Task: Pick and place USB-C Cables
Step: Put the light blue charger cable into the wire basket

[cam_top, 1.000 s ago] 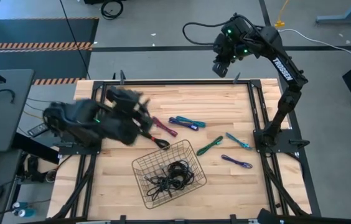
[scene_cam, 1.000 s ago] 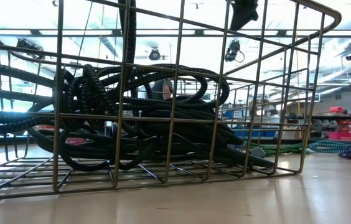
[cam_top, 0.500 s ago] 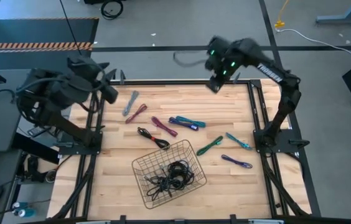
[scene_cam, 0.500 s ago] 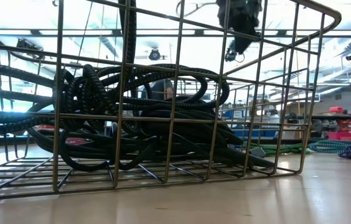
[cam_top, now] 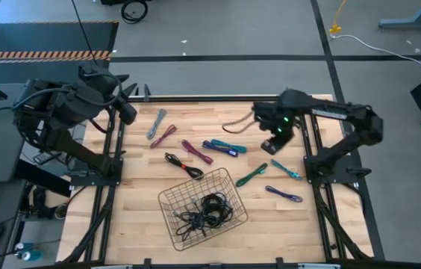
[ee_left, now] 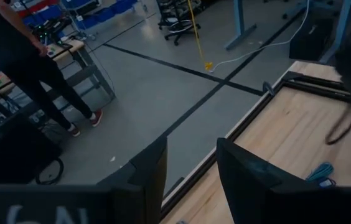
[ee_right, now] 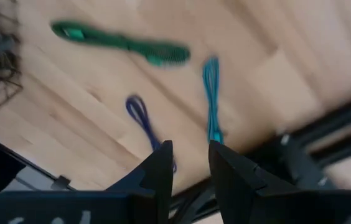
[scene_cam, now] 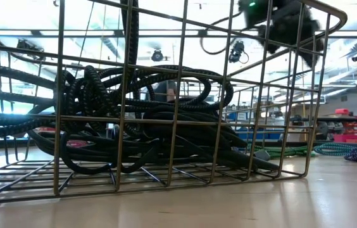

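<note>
Several USB-C cables lie loose on the wooden table: grey (cam_top: 157,123), pink (cam_top: 165,136), black (cam_top: 183,166), purple-magenta (cam_top: 196,152), blue-teal (cam_top: 224,146), green (cam_top: 251,175), teal (cam_top: 286,169) and purple (cam_top: 284,195). Black cables (cam_top: 204,209) lie heaped in the wire basket (cam_top: 170,200). My right gripper (cam_top: 274,143) hangs open above the table's right half, pointing down. Below its fingers, the right wrist view shows the green (ee_right: 126,42), teal (ee_right: 211,99) and purple (ee_right: 143,118) cables. My left gripper (cam_top: 128,113) stays open over the far left corner, with nothing between its fingers (ee_left: 191,162).
The wire basket (scene_cam: 178,76) stands near the table's front edge and fills the low view. Dark metal rails (cam_top: 309,134) frame the table. A person (ee_left: 20,56) stands on the floor beyond the far left corner. Bare wood shows at the table's near left and far middle.
My left gripper has drawn back from over the table's middle left to the far left corner and has then kept still. My right gripper has swung in from beyond the far edge, come down over the table's right half and tipped to point downward.
</note>
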